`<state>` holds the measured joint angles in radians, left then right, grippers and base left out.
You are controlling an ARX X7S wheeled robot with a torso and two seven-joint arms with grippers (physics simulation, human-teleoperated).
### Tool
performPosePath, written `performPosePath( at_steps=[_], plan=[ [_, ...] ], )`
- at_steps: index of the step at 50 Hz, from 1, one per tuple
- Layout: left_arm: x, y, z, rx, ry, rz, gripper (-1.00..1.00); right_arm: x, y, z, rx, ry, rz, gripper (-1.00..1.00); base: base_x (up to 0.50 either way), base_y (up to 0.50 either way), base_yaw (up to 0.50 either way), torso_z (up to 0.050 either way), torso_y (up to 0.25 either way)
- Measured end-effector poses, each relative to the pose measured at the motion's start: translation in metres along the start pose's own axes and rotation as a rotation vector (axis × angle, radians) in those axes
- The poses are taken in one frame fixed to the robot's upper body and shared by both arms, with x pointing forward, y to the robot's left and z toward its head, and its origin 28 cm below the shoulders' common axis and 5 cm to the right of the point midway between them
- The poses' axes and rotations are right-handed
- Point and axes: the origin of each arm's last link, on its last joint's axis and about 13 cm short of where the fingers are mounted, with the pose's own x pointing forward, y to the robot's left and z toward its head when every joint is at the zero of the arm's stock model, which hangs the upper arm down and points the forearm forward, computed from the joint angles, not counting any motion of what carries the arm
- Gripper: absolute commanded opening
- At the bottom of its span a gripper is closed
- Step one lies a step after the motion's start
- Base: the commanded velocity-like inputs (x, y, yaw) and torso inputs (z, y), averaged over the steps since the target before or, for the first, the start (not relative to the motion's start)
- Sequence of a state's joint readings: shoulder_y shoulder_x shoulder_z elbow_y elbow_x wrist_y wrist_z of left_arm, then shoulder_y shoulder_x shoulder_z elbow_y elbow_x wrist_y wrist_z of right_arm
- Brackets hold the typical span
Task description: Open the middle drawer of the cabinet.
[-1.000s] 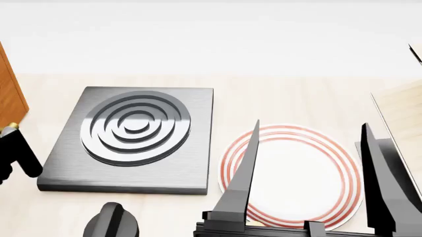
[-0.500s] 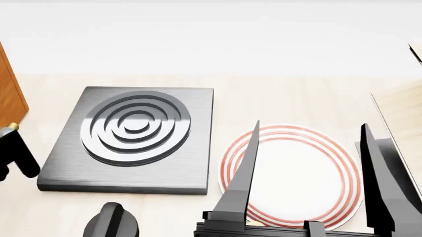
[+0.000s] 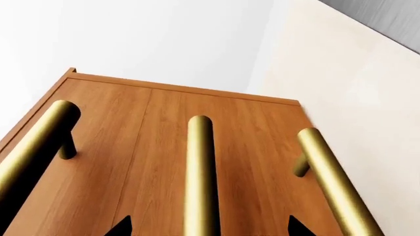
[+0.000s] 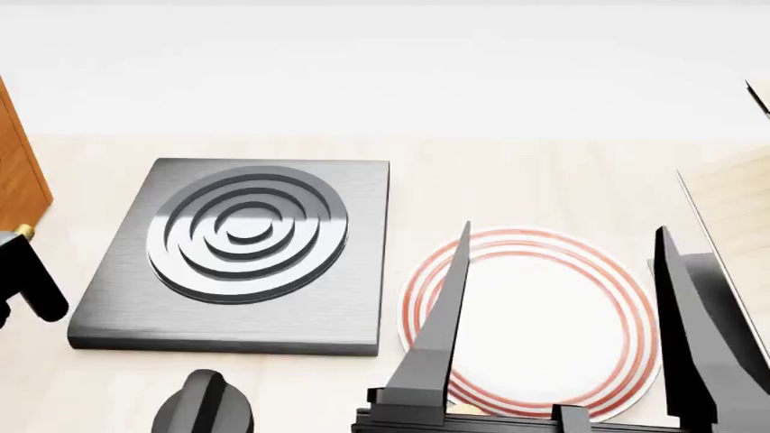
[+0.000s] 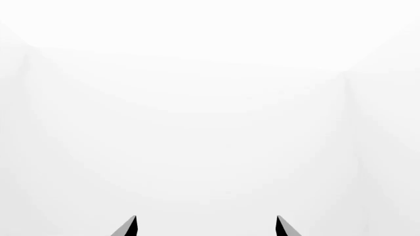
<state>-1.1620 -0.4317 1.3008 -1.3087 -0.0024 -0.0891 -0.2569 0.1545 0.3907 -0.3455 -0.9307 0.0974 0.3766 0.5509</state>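
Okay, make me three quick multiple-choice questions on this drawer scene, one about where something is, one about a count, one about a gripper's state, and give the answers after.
1. In the head view, where is the plate relative to the stove plate?
A. To its right
B. On top of it
C. Behind it

2. How many brass bar handles show on the cabinet in the left wrist view?
A. One
B. Three
C. Five

3. What is the state of the right gripper?
A. Shut on the plate
B. Shut on a handle
C. Open

Answers: 1 A, the red-ringed plate lies on the table just right of the grey stove plate. 2 B, three brass bars run across the wood front. 3 C, its two dark fingers stand wide apart with nothing between them.
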Motion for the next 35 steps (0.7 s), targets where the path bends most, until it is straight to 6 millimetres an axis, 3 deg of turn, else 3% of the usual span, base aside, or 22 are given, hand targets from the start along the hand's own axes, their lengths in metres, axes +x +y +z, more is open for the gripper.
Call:
performPosePath(
  at_steps=[17,18,35],
  plan=[
    [-0.0009,-0.0024,-0.0008,0.009,0.008,0.001,1.0,0.0001,0.0003,-0.0006,-0.002,0.001,0.002,1.0,0.0,0.0,0.0,0.0,0.0],
    [-0.001,-0.0026,-0.001,0.009,0.008,0.002,-1.0,0.0,0.0003,-0.0006,-0.002,0.001,0.003,1.0,0.0,0.0,0.0,0.0,0.0],
    [-0.0006,0.0002,-0.0025,0.039,0.008,0.03,-1.0,-0.0003,0.0008,-0.0019,-0.003,0.004,0.006,1.0,0.0,0.0,0.0,0.0,0.0]
  ],
)
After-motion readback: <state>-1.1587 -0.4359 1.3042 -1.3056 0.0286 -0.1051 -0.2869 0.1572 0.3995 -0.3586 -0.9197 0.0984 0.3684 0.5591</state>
